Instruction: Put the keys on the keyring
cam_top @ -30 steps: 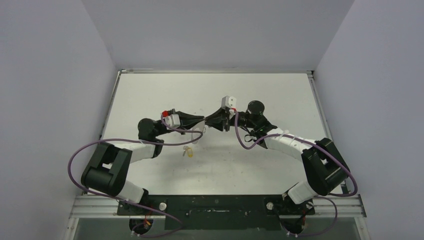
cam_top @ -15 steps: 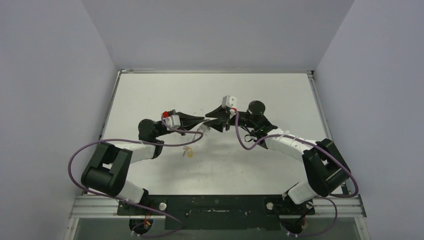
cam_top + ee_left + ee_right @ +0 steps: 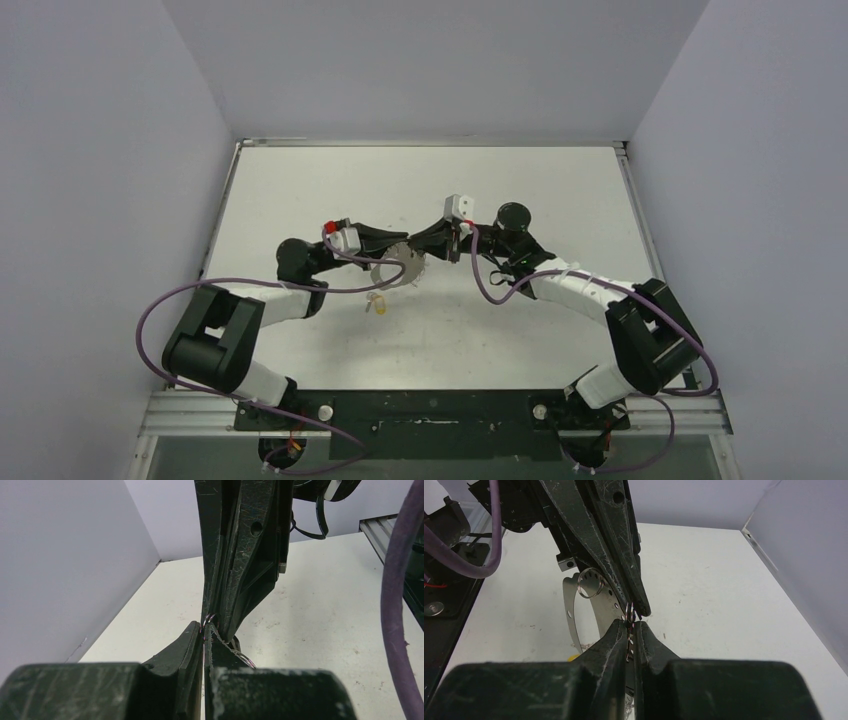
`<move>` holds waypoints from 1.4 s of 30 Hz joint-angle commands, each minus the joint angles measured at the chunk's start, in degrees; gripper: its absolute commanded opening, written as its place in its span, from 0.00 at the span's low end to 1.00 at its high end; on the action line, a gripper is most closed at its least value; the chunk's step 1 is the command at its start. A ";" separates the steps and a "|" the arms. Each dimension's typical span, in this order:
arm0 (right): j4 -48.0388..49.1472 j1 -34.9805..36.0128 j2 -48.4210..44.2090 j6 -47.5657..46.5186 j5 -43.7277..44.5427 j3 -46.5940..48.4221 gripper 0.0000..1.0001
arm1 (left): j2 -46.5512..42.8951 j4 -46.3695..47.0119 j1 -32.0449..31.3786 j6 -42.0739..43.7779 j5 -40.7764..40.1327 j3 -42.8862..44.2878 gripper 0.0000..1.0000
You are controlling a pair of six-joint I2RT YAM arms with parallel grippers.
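Observation:
The keyring (image 3: pixel 402 270), a silvery band with a row of holes and small rings, hangs between the two grippers above the table's middle. My left gripper (image 3: pixel 404 245) and right gripper (image 3: pixel 418 246) meet tip to tip, each shut on the keyring's top edge. In the right wrist view the right gripper (image 3: pixel 630 625) pinches the band (image 3: pixel 571 605), and a small ring (image 3: pixel 589 584) hangs on it. In the left wrist view the left gripper (image 3: pixel 205 630) clamps the thin wire (image 3: pixel 242 655). The yellow-headed key (image 3: pixel 378 304) lies on the table below. The black-headed key is not in view.
Purple cables (image 3: pixel 200 285) loop beside both arms. The white table (image 3: pixel 300 180) has walls to the left, right and back. The black base rail (image 3: pixel 430 410) runs along the near edge.
The keyring has swung so that its flat face now shows below the fingertips. The right gripper has stayed about where it was. The yellow-headed key has not moved.

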 commanded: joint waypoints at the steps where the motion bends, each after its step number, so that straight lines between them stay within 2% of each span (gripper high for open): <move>1: 1.58 -0.84 -3.72 -1.72 0.49 -0.07 0.00 | -2.02 2.78 -0.67 -0.36 1.49 -0.23 0.00; 4: -5.30 -0.75 -5.31 -4.96 1.37 0.84 0.00 | -2.26 2.50 -0.66 -0.35 1.62 -0.38 0.02; 6: -12.83 -0.38 -6.64 -8.63 2.04 2.00 0.00 | -2.96 1.37 -0.58 0.01 2.09 -0.43 0.09; 8: -22.88 0.45 -8.17 -14.19 3.60 3.64 0.00 | -4.25 -0.83 -0.49 0.72 2.42 -0.45 0.20; 9: -30.26 1.14 -8.93 -17.12 4.72 4.65 0.00 | -5.09 -2.51 -0.49 1.43 2.62 -0.45 0.24; 12: -44.41 2.66 -9.84 -23.87 7.62 7.91 0.00 | -9.27 -10.19 -0.40 4.78 2.85 -0.29 0.33; 15: -52.92 3.28 -10.20 -26.43 10.01 9.94 0.00 | -15.64 -25.19 -0.40 12.11 2.92 1.21 0.40; 21: -66.85 6.05 -8.77 -33.32 12.28 16.03 0.00 | -25.83 -77.01 -1.17 37.33 1.19 11.53 0.44; 24: -71.20 7.69 -7.19 -35.35 11.62 18.78 0.00 | -27.36 -91.32 -1.43 45.02 0.88 15.37 0.44; 27: -73.62 9.20 -5.73 -36.71 10.67 20.62 0.00 | -27.65 -99.57 -2.07 50.64 1.32 17.84 0.45; 30: -74.39 10.61 -4.74 -37.21 10.06 21.67 0.00 | -26.78 -104.96 -3.39 53.75 0.90 19.50 0.45; 33: -73.71 11.66 -4.26 -37.05 9.75 21.92 0.00 | -25.48 -106.03 -5.14 54.25 0.72 19.66 0.44; 39: -72.47 12.97 -3.79 -36.28 9.39 21.81 0.00 | -22.42 -99.47 -9.88 51.03 -0.27 18.07 0.34; 42: -71.99 13.27 -3.93 -36.06 9.47 21.58 0.00 | -21.11 -95.84 -11.20 49.33 -1.18 17.08 0.25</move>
